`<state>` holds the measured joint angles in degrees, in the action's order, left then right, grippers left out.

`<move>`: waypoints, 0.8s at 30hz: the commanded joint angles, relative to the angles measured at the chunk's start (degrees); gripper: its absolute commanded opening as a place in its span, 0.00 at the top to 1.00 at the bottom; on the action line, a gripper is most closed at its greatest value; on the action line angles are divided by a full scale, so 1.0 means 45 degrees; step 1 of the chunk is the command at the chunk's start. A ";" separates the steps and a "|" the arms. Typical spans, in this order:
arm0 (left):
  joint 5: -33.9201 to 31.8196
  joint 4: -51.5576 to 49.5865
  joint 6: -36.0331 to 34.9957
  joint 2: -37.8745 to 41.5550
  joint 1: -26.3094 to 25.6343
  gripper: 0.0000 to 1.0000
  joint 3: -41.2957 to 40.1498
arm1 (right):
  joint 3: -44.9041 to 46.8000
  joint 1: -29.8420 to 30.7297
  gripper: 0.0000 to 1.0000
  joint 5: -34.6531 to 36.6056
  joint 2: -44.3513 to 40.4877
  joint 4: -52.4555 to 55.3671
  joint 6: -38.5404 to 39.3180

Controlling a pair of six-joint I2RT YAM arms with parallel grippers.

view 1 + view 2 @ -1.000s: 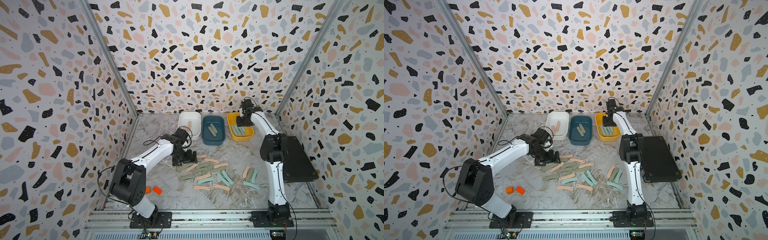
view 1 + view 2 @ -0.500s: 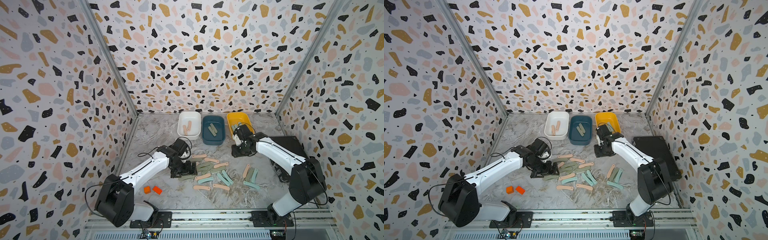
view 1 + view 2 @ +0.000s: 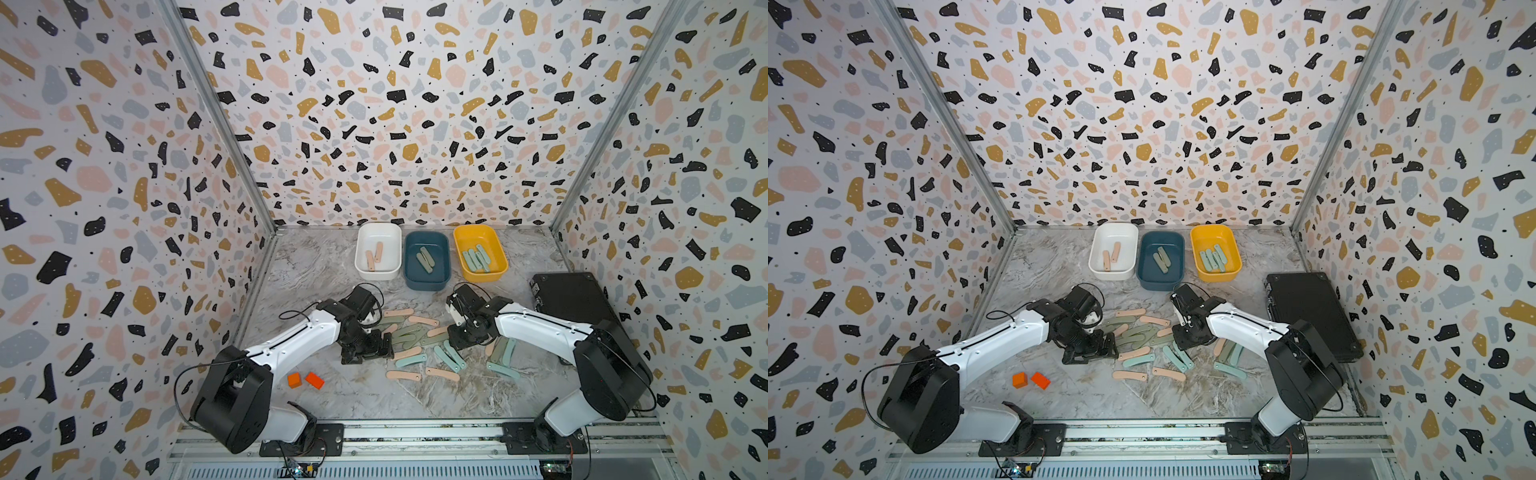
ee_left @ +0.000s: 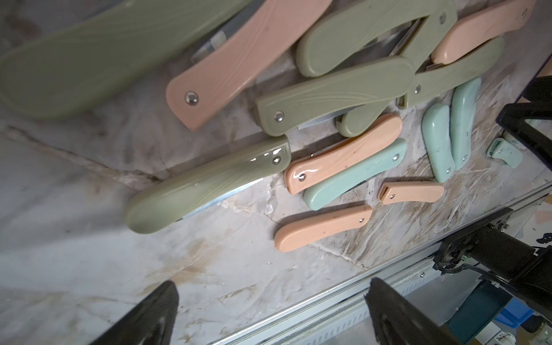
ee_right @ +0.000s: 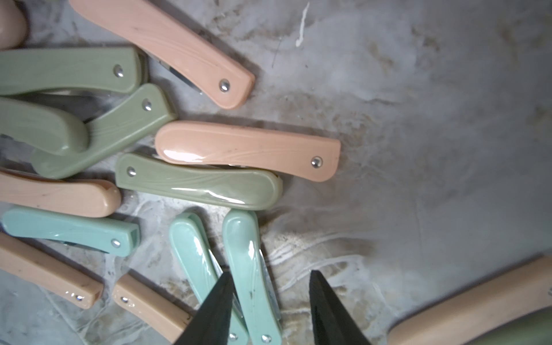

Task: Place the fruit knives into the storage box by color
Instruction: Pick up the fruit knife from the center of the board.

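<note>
Loose fruit knives in pink, sage green and mint teal lie in a pile mid-table in both top views. The storage box is three tubs at the back: white with two pink knives, dark blue with sage green ones, yellow with several teal ones. My left gripper is open and empty over bare table at the pile's left edge, beside a sage green knife. My right gripper is low at the pile's right side, open, its jaws straddling a teal knife with a gap on one side.
Two small orange blocks lie front left of the pile. A black case sits along the right wall. A metal rail runs along the front edge. A second teal knife lies right beside the straddled one.
My right arm has swung from over the yellow tub down to the right side of the pile. My left gripper has shifted a little toward the front along the pile's left edge.
</note>
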<state>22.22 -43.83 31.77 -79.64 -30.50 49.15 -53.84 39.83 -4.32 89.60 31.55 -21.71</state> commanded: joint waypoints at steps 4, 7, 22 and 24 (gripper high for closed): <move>-0.0149 -0.0252 -0.0124 0.0189 -0.0038 0.01 0.0158 | -0.0124 0.0326 0.56 0.0354 0.0748 -0.0195 -0.0146; -0.0260 -0.0314 -0.0138 0.0303 -0.0038 0.01 0.0127 | -0.0008 0.0328 0.58 0.0972 0.1017 -0.0200 -0.0158; -0.0289 -0.0200 -0.0130 0.0328 -0.0038 0.01 0.0226 | 0.0254 0.0327 0.78 0.2205 0.0837 0.0364 -0.0672; -0.0342 -0.0259 -0.0201 0.0334 -0.0038 0.01 0.0320 | 0.0022 0.0327 0.79 0.2575 0.0681 0.0737 -0.0663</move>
<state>21.61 -44.14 31.70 -79.40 -30.50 49.23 -53.32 41.28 3.88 94.56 30.00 -23.86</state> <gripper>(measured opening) 0.990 0.254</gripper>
